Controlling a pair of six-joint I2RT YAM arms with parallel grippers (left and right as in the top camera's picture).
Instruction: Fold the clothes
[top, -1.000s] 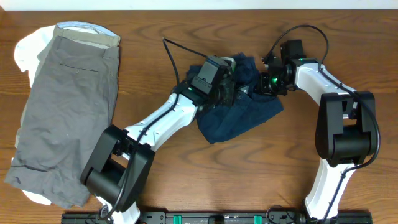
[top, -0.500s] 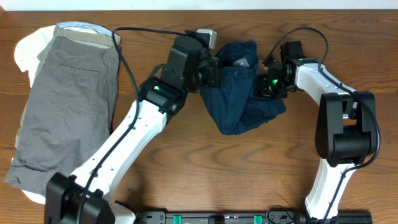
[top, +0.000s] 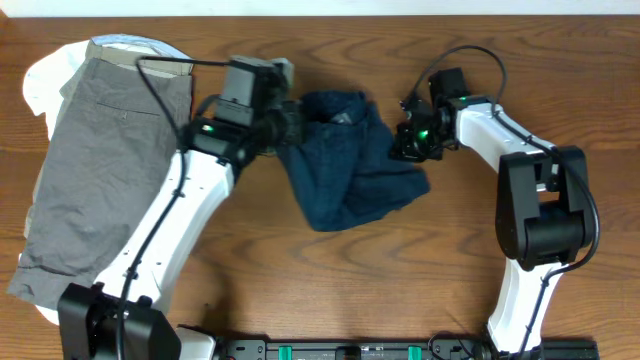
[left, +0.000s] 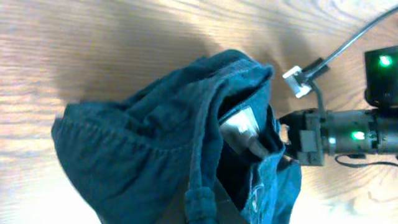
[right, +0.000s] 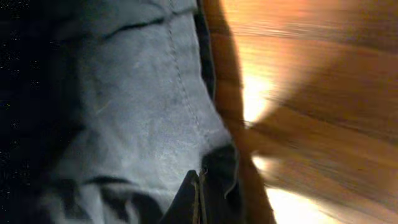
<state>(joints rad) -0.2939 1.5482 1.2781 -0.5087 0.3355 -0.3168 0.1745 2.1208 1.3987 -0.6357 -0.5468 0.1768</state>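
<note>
Both arms angle inward over the surface (top: 440, 270), left tool (top: 287, 124) and right tool (top: 404, 141) seemingly pinching opposite edges of the navy shorts (top: 340, 185).

Shorts (top: 345, 165) bunched in middle of table (top: 400, 290), toward the far side. Left gripper (top: 290, 125) clamped on their left edge, right gripper (top: 405, 140) on their right edge. Other pair (top: 105, 190) flat at table's left end, apart from shorts, lying on a garment (top: 38, 85) that pokes out behind and left.

soft wrinkly cloth shorts (top: 342, 172), smooth wood table (top: 420, 272)
</note>
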